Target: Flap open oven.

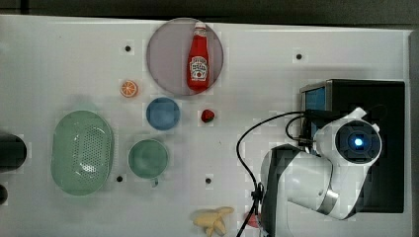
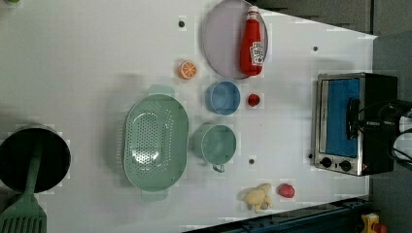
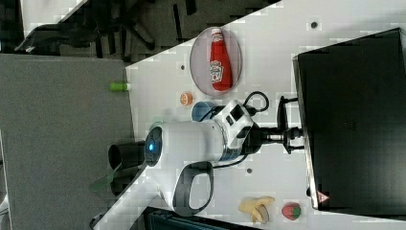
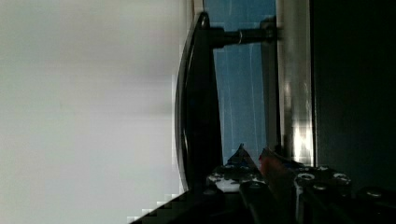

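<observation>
The white table [image 2: 97,58] carries everything, and the oven [image 2: 347,124] stands near the left view's right edge, its blue glass door upright and closed in the silver frame, two black knobs below the glass as the left view shows it. The white arm [image 1: 316,173] reaches over the oven's black top in the top view, and in the right view its gripper [image 3: 293,139] sits at the oven's front edge. In the wrist view the jaws stand narrowly apart right at the dark bar handle [image 4: 198,102], with both fingertips behind the bar toward the glass. Well apart on the table lie a green colander [image 2: 155,141], a grey plate [image 2: 226,41] bearing a ketchup bottle [image 2: 251,43], a green cup [image 2: 218,144], a blue bowl [image 2: 223,97], a banana [image 2: 257,196], an orange slice [image 2: 187,70] and two small red fruits.
</observation>
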